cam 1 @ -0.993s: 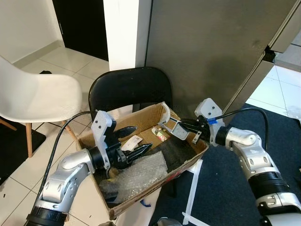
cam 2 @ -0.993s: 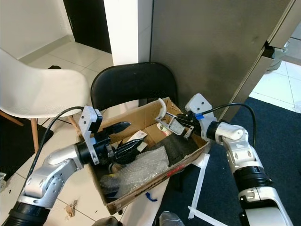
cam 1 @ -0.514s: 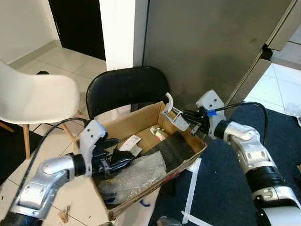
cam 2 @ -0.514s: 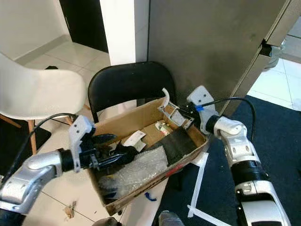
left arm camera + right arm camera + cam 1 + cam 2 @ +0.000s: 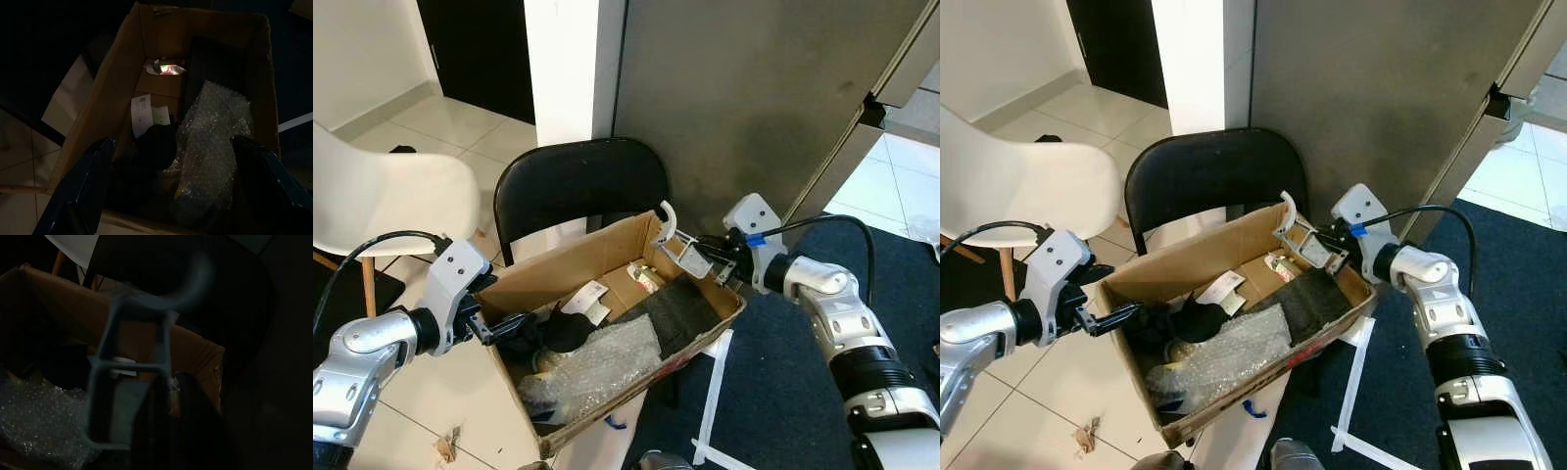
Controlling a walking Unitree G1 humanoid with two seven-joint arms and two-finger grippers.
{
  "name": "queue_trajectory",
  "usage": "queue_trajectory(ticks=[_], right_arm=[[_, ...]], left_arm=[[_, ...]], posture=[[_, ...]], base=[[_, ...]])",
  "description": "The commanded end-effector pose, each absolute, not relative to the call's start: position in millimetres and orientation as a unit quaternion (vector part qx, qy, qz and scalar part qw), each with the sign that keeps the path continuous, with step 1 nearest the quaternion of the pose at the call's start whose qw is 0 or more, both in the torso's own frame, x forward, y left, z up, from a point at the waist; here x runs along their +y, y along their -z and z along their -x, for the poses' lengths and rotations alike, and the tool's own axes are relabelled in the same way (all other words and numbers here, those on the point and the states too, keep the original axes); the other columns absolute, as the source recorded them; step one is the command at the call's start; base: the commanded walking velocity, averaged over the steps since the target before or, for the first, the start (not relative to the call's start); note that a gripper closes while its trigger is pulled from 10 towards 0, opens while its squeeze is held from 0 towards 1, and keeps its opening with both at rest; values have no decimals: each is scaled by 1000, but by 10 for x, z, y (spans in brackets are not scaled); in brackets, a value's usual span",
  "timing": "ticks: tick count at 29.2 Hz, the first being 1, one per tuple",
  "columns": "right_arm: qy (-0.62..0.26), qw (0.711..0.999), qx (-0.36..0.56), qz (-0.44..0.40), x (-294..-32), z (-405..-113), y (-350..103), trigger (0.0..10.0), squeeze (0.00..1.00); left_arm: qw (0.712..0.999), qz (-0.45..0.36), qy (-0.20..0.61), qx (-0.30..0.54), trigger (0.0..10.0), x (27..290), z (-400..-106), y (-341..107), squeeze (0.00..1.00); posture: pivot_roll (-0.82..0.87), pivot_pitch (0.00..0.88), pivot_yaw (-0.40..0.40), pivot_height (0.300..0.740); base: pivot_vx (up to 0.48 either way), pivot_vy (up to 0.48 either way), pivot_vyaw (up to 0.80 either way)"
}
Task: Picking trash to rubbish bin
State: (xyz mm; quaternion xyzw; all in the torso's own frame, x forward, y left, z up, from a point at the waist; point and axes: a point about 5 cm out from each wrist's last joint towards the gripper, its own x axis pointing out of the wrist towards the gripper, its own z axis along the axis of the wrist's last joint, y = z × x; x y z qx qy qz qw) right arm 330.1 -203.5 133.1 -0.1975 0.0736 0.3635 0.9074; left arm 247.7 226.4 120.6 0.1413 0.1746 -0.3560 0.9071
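A cardboard box that holds the trash sits on a black chair. Inside lie bubble wrap, a black foam sheet, a paper label and a black lump. My left gripper is at the box's left wall, open, with nothing between its fingers; the left wrist view looks into the box at the black lump. My right gripper is shut on a white plastic hooked frame, held over the box's far right corner.
A white chair stands to the left on the tile floor. A grey cabinet wall rises behind the box. A dark rug with a white strip lies to the right. Small scraps lie on the tiles.
My left gripper has drawn back leftward from the middle of the box to its left wall, and a black lump now lies inside. The right gripper has shifted the white frame slightly.
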Motion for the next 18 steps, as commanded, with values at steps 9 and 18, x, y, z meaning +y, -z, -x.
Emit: queue_trajectory(ticks=[9,18], right_arm=[[-396,901,61,166,-2008,-3246,-1348,10000,1000],[-317,936,59,141,-2195,-3366,-1385,10000,0]], left_arm=[[899,-154,371,175,10000,2178,-2481,-1204,0],[926,-134,336,109,10000,2008,-2677,-1304,0]], posture=[[-17,0,-61,740],[-18,0,-57,740]], base=[[0,0,0],[0,0,0]])
